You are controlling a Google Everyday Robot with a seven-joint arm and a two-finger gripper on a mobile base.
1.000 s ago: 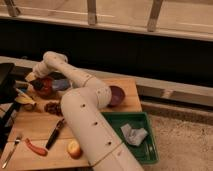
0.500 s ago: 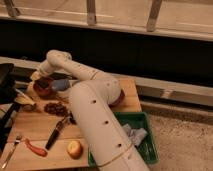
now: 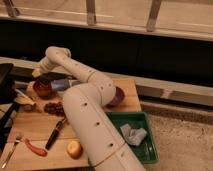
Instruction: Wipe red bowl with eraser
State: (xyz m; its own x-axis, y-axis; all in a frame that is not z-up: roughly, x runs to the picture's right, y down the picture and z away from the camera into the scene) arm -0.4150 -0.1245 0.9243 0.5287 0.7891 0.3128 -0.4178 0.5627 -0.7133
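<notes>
The red bowl point(image 3: 42, 90), small, glossy and red-brown, sits at the back left of the wooden table point(image 3: 35, 127). My gripper point(image 3: 40, 77) hangs at the end of the white arm, right over the bowl's far rim. It holds a dark block, the eraser point(image 3: 45, 79), down at the bowl's top edge. The larger maroon-purple bowl point(image 3: 118, 96) lies to the right, half hidden behind my arm.
On the table are a grey-blue object point(image 3: 60, 84) beside the red bowl, grapes point(image 3: 52, 107), a banana point(image 3: 23, 100), a knife point(image 3: 55, 134), an apple point(image 3: 75, 148), a red chili point(image 3: 35, 148) and a fork point(image 3: 10, 152). A green tray point(image 3: 150, 150) holding a cloth point(image 3: 132, 134) stands at the right.
The gripper has stayed over the red bowl, shifting slightly. The arm's elbow has swung across the table and now covers more of the maroon bowl.
</notes>
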